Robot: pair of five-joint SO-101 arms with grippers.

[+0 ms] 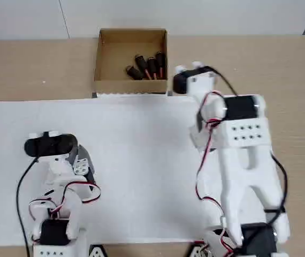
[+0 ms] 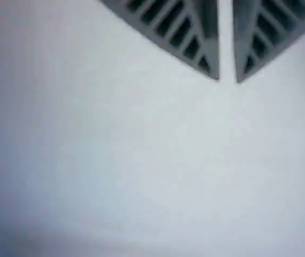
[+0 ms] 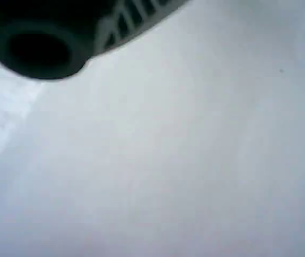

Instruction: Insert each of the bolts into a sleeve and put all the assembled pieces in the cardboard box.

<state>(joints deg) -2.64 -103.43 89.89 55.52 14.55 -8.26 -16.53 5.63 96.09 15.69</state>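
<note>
Left gripper: held low over the paper at the near left, well apart from the box. Its two ribbed fingers are drawn together to a thin slit, and nothing is held between them.

Paper sheet: spread white across the middle of the table, under both arms.

Cardboard box: set open-topped just beyond the far edge of the sheet, near the middle.

Assembled pieces: four are seen lying side by side in the right half of the box. Their long axes run roughly from near to far, slightly fanned.

Right gripper: held over the right part of the sheet, well short of the box. It is judged to be closed on a dark sleeve, which is seen beside one ribbed finger in the right wrist view.

Sleeve axis: the hollow end is turned toward the wrist camera. Whether a bolt sits inside cannot be told.

Key relation: the box opening lies to the robot's left of the right gripper and well farther out.

Table: pale wood, showing around the sheet.

Wall: plain and light, behind the table's far edge.
</note>
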